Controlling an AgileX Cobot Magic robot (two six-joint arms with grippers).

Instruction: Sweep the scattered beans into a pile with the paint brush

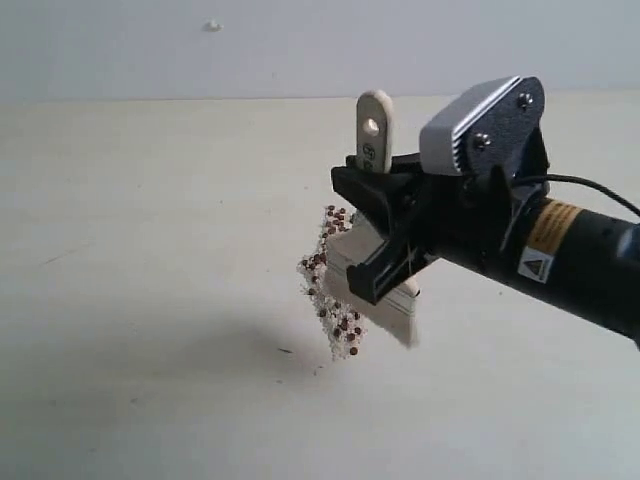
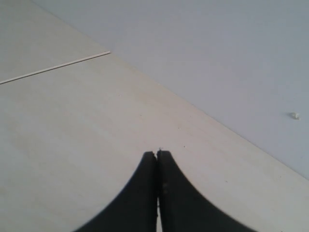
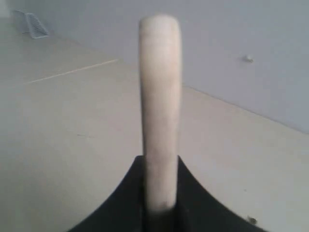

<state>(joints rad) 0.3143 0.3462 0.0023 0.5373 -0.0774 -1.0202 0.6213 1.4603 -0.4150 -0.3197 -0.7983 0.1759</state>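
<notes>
The paint brush (image 1: pixel 375 135) stands nearly upright in the exterior view, its pale handle with the hole pointing up and its off-white bristles (image 1: pixel 395 318) hanging above the table. My right gripper (image 1: pixel 385 225) is shut on the handle; in the right wrist view the handle (image 3: pixel 160 111) rises between the black fingers (image 3: pixel 126 198) of the gripper (image 3: pixel 160 164). The beans (image 1: pixel 335 290), dark reddish-brown with whitish grains, lie in a narrow band just left of the bristles, not touching them. No compact pile shows. My left gripper (image 2: pixel 157 153) is shut on nothing above bare table.
The pale table (image 1: pixel 150 300) runs back to a grey-white wall (image 1: pixel 300 45). A thin seam (image 2: pixel 53 67) crosses the tabletop in the left wrist view. A small white vent-like object (image 3: pixel 33 24) sits far off in the right wrist view.
</notes>
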